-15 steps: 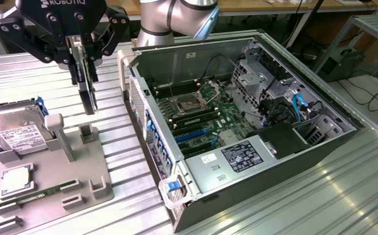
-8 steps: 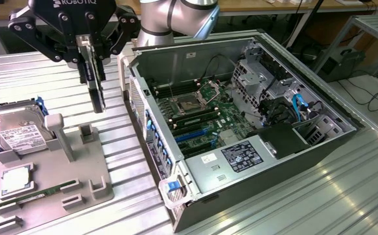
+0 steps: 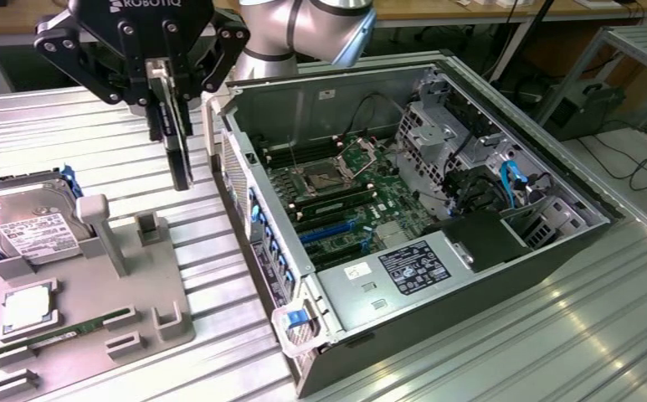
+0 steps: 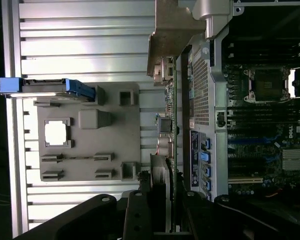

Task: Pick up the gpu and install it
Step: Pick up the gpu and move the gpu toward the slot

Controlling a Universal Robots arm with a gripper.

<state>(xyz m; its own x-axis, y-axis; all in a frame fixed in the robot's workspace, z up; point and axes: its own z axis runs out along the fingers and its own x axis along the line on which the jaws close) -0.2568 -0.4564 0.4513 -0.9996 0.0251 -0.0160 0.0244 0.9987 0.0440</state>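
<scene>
Claw (image 3: 166, 90) clamped on top edge of gpu (image 3: 177, 146). Card hangs on edge, just outside case (image 3: 300, 92) wall. Looks thin, stiff, light, fragile. Best gripped by board edges, clear of components and bracket (image 4: 172, 27).

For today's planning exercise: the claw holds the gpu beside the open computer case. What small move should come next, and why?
Probably carry the gpu toward the exterior view's right, over the computer case wall. The claw grips it hanging upright outside the case, near the grey holder, while the blue slots lie inside.
</scene>
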